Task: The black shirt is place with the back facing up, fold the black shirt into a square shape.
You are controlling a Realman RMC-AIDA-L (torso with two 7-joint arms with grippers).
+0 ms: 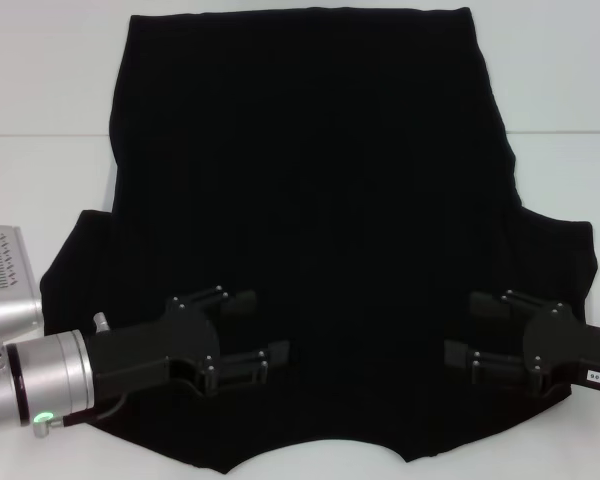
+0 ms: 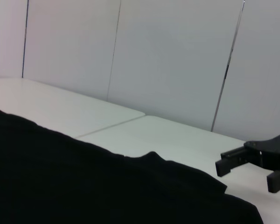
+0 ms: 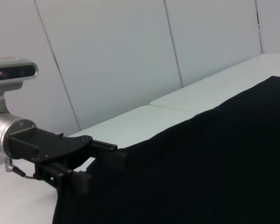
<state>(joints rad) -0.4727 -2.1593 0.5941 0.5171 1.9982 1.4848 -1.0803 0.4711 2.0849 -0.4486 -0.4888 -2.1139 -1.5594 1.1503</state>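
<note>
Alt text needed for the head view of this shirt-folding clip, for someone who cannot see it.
A black shirt lies spread flat on a white table, plain side up. The left gripper and right gripper sit over its near part, one toward each side, fingers open and pointing inward toward each other.

You see the black shirt spread over the white counter; the right end effector hovers open above the shirt.

Smooth white tabletop with a thin seam, pale grey panelled wall behind, dark vertical joints
</note>
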